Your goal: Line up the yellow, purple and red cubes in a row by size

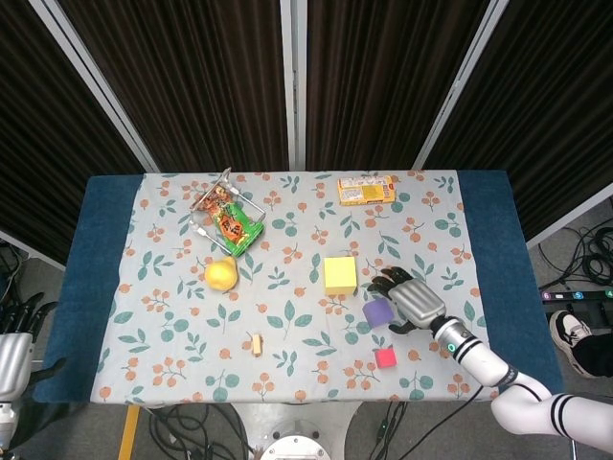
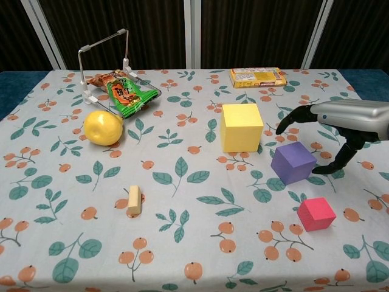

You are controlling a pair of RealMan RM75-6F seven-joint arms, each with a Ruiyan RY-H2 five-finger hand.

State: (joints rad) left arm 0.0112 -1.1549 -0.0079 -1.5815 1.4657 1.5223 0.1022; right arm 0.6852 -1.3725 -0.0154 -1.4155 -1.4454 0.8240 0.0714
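The yellow cube (image 2: pixel 242 126), the largest, sat near the middle of the table (image 2: pixel 182 243), matte and foam-like with sharp edges and flat faces. The purple cube (image 2: pixel 293 162), mid-sized and of the same dull finish, lay just to its right and nearer the robot, turned slightly askew. The red cube (image 2: pixel 316 213), the smallest, rested nearer the front edge beyond the purple one.

Taken together, the three ran in a loose diagonal in descending size, so the ordering looked done; what seemed left was straightening them, since the purple cube's faces did not square with its neighbours.

The right hand (image 2: pixel 340 121), grey-shelled with dark fingers, hung over and just right of the purple cube, fingers spread and curved downward, holding nothing. Whether a fingertip touched the cube was hard to tell from either view. The left hand (image 1: pixel 13 356) was visible only at the head view's lower left, off the table; its dark fingers were open and spread apart, holding nothing.

The tablecloth was a printed fabric of leaves and orange berries.
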